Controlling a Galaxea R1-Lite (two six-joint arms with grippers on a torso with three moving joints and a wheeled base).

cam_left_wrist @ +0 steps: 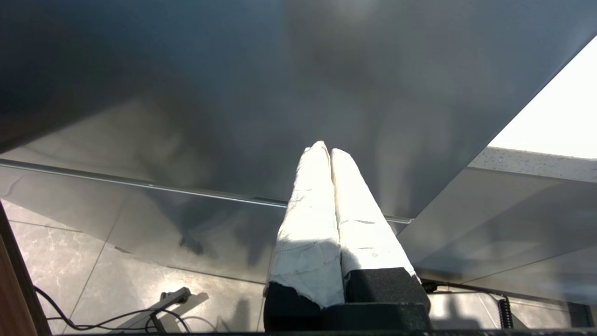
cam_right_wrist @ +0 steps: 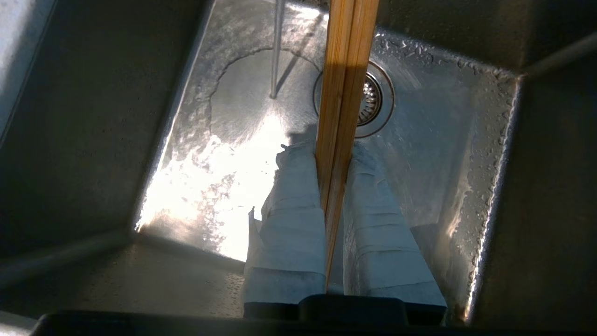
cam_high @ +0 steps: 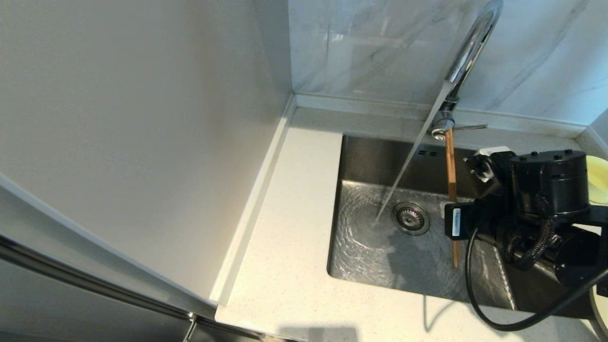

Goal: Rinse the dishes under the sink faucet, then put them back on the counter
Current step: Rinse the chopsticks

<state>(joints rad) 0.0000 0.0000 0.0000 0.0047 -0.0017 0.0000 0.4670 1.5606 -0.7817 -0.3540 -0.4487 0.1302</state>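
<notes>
Water runs from the chrome faucet (cam_high: pixel 468 47) in a slanted stream (cam_high: pixel 408 161) and lands on the sink (cam_high: pixel 365 256) floor, just left of the drain strainer (cam_high: pixel 411 218). My right gripper (cam_high: pixel 453 211) is over the basin, shut on the pair of brown chopsticks (cam_high: pixel 451 166). They stick out toward the back wall, right of the stream and apart from it. In the right wrist view the chopsticks (cam_right_wrist: pixel 345 70) are pinched between the taped fingers of the gripper (cam_right_wrist: pixel 333 149), above the drain (cam_right_wrist: pixel 373 100). The pale yellow bowl (cam_high: pixel 599 178) shows at the far right, behind the arm.
The speckled counter (cam_high: pixel 294 213) lies left of and in front of the sink, bounded by a tall white panel (cam_high: pixel 142 142) on the left. The faucet's lever (cam_high: pixel 470 127) points right. My left gripper (cam_left_wrist: pixel 328 150) is parked out past the counter edge, facing a grey cabinet front.
</notes>
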